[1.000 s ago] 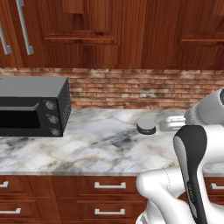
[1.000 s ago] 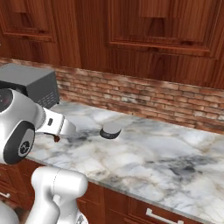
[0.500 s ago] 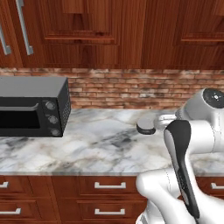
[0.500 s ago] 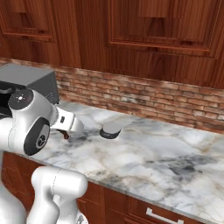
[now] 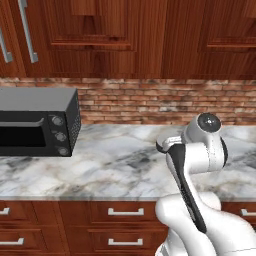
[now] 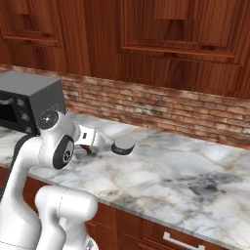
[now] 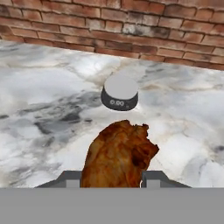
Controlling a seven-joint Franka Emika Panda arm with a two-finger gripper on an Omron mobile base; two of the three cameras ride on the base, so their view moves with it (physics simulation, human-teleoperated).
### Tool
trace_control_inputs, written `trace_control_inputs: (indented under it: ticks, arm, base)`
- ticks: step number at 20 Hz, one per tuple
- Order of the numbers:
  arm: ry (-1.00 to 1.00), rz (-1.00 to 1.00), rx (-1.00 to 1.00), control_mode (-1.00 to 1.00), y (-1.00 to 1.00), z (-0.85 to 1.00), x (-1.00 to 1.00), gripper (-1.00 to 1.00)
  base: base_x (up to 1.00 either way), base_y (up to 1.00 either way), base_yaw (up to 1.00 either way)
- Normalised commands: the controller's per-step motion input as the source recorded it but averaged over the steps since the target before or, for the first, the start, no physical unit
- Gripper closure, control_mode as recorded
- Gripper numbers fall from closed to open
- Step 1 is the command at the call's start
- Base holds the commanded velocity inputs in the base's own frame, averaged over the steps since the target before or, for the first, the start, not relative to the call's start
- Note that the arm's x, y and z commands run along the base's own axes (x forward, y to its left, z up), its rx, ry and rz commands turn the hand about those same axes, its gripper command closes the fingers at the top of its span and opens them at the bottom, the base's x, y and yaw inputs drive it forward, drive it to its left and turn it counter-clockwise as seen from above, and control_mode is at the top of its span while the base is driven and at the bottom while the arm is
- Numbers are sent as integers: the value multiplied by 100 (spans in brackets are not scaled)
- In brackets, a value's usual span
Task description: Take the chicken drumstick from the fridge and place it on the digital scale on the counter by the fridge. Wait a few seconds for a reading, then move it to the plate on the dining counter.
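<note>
The gripper (image 7: 112, 180) is pinching the chicken drumstick (image 7: 118, 155), jaws pressed in on either side of the meat, and it is carrying it above the counter (image 7: 48, 109). In the hand view the drumstick is lying with its long axis running away from the fingers, its ragged brown end pointing toward the digital scale (image 7: 120, 92) and the brick wall (image 7: 131, 26) behind it. The scale is sitting bare on the marble, round grey top with nothing on it, dark rim facing the camera. From the right base view the drumstick (image 6: 88, 149) is showing as a dark sliver beside the hand, just beside the scale (image 6: 123, 145) and apart from it. A black toaster oven (image 5: 37, 122) is standing at the counter's left end, well apart.
</note>
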Motion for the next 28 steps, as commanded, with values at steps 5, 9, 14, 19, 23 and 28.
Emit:
trace_control_inputs:
  ticks: [5, 9, 14, 19, 23, 28]
  arm:
    - [-2, 0, -5, -100, -25, -29, 71, 100]
    - [0, 0, 0, -100, -29, -30, 72, 100]
    - [1, 0, 0, -100, -26, -8, 72, 100]
    - [9, 0, 0, -100, -11, -16, 55, 100]
    - [13, 0, 0, -100, 0, -33, 39, 100]
    - [4, 0, 0, -100, -8, -29, 50, 100]
  base:
    - [0, 0, 0]
    - [0, 0, 0]
    - [0, 0, 0]
    - [0, 0, 0]
    - [0, 0, 0]
    - [0, 0, 0]
